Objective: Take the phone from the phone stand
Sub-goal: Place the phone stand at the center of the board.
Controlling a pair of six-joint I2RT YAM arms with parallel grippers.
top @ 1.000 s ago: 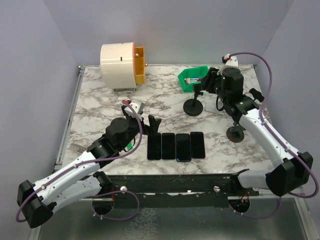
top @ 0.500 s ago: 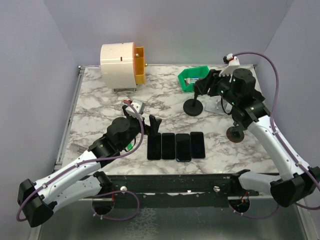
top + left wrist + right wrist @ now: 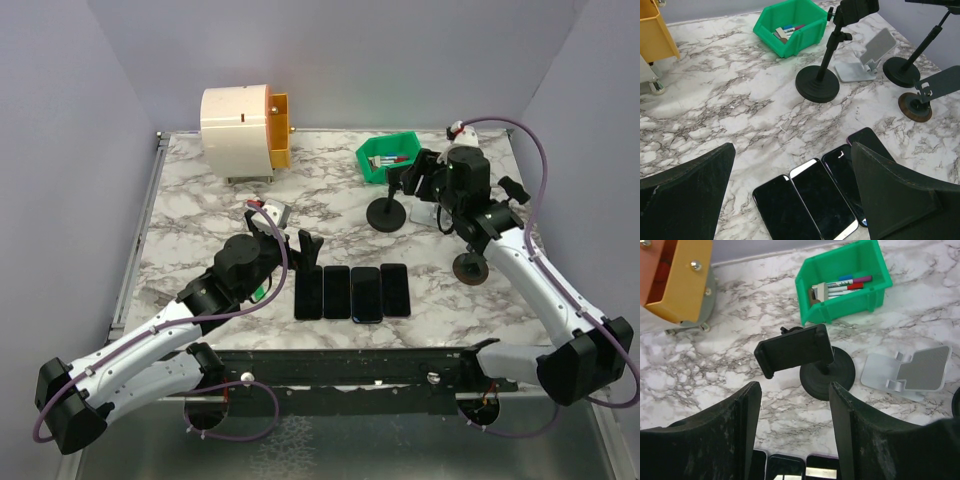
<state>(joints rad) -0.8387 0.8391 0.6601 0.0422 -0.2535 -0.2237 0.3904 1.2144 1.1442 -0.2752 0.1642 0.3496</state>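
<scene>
A black phone stand (image 3: 387,214) with a round base stands at the back centre of the table. Its clamp head (image 3: 792,350) looks bare. Several dark phones (image 3: 352,292) lie flat side by side near the front edge, and the left wrist view shows them as a row (image 3: 822,197). My right gripper (image 3: 412,182) hovers just right of the stand's head. It is open (image 3: 792,395) with only marble between its fingers, and the clamp lies beyond the tips. My left gripper (image 3: 290,240) is wide open (image 3: 792,150) above the left end of the phone row, holding nothing.
A green bin (image 3: 388,157) of markers sits behind the stand. A white and orange drawer unit (image 3: 243,132) is at the back left. A silver folding stand (image 3: 912,371) and a stand with a brown base (image 3: 470,268) are to the right.
My right wrist swung out to the right and came back near the stand's head, and its jaws opened wider. The left arm and the phones have not moved.
</scene>
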